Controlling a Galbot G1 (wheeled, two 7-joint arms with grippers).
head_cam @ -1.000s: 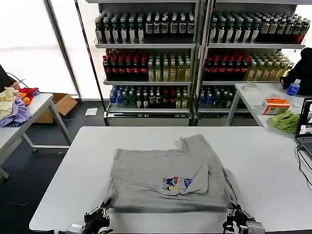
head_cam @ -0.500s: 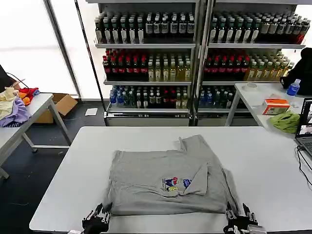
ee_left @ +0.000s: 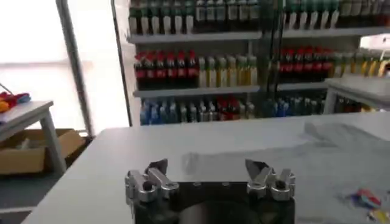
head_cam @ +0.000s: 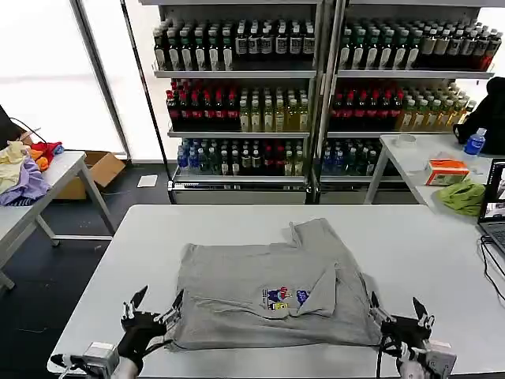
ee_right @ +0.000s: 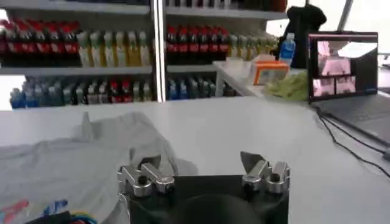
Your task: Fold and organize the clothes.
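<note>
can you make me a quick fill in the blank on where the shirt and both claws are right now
1. The grey shirt lies on the ___ table.
2. The left claw and right claw both have their fingers ___.
3. Each claw sits at a near corner of the shirt, holding ___.
4. The shirt's chest print faces ___.

Missing words: white; open; nothing; up

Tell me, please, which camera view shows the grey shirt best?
The head view: the whole grey shirt lies there folded on the white table, print visible. The left wrist view catches part of it; the right wrist view shows one side and the print's edge.
</note>
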